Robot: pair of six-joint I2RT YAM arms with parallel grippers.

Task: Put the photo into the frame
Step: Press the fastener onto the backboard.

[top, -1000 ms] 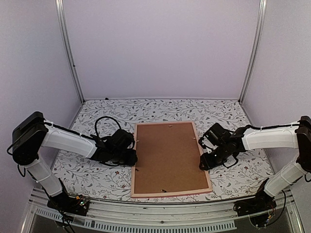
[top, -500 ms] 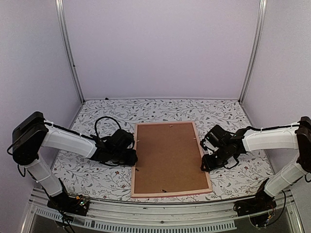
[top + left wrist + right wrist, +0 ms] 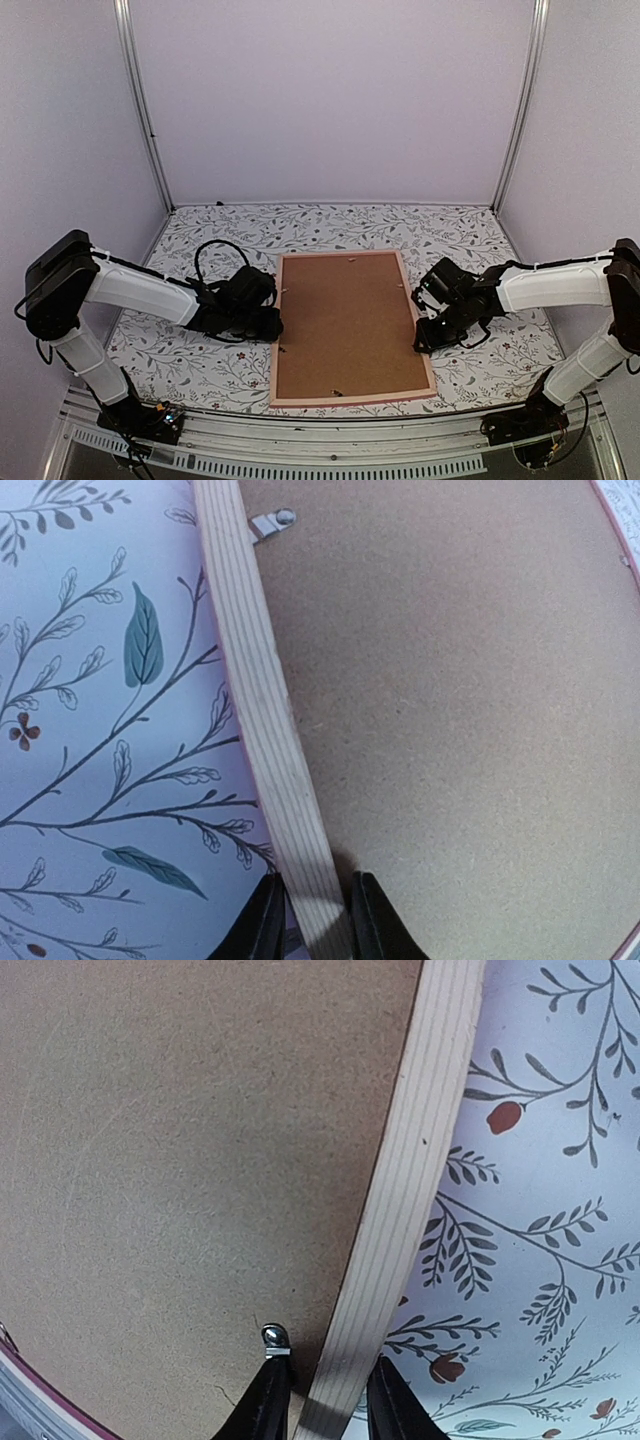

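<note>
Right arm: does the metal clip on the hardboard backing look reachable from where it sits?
Probably yes: the metal clip lies bare beside the right gripper, which straddles the frame.

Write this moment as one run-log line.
frame: face down | left gripper: clamped on left side | right gripper: astride right side, grip unclear

The left arm (image 3: 140, 288) is stretching inward and low with its elbow bent. The left pincer (image 3: 312, 920) is clamping a side rail of the frame (image 3: 262, 710) between narrowly parted fingers. The right arm (image 3: 555, 285) is reaching in likewise from the other side. The right pincer (image 3: 325, 1400) is straddling the opposite rail, fingers sitting close on either side, firm contact not discernible.
</note>
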